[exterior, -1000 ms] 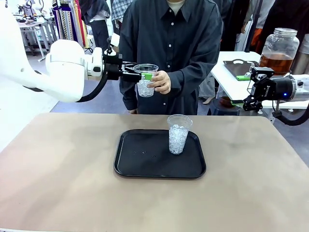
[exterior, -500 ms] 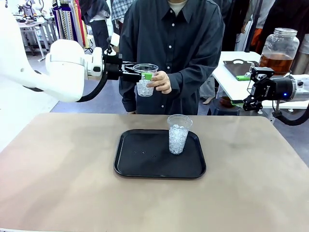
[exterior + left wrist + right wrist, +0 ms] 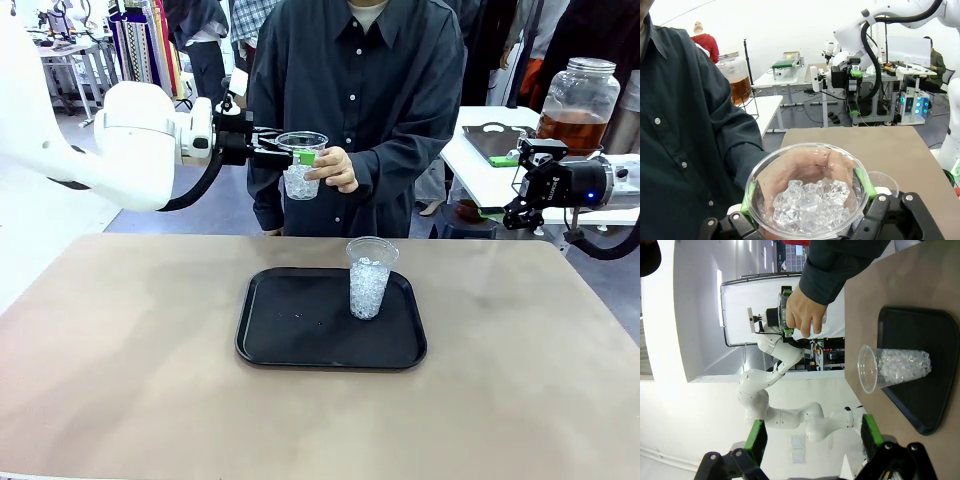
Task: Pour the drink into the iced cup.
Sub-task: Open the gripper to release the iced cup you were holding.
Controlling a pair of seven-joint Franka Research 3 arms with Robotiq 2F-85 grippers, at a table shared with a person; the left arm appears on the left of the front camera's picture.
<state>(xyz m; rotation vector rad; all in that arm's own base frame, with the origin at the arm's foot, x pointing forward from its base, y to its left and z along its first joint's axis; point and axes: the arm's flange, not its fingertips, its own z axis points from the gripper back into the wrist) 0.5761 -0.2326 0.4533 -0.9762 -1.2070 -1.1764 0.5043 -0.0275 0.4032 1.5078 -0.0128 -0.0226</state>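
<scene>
While the left gripper (image 3: 300, 160) reaches in from nine o'clock above the far edge of the table (image 3: 120, 380), its green pads press on opposite sides of a clear held cup (image 3: 300, 182), clamped on the wall just under the rim. This cup is about half full of ice. A person's hand (image 3: 336, 168) wraps the same cup from the three o'clock side with curled fingers, so gripper and hand grip it together in the air, in front of a dark shirt.

On the table's middle lies a black tray (image 3: 290, 345), and a second iced cup, the tray cup (image 3: 368, 280), stands upright in its two o'clock corner.

Well apart, at three o'clock from the held cup, the right gripper (image 3: 510, 190) hovers beyond the table's far right corner, its jaws spread wide, holding nothing and pointing toward nine o'clock.

Behind it, at two o'clock in the front view, a large glass jar (image 3: 580, 85) with a silver lid stands on a white side table (image 3: 475, 165). The drink (image 3: 568, 130), an amber liquid, fills the jar's lower part.
</scene>
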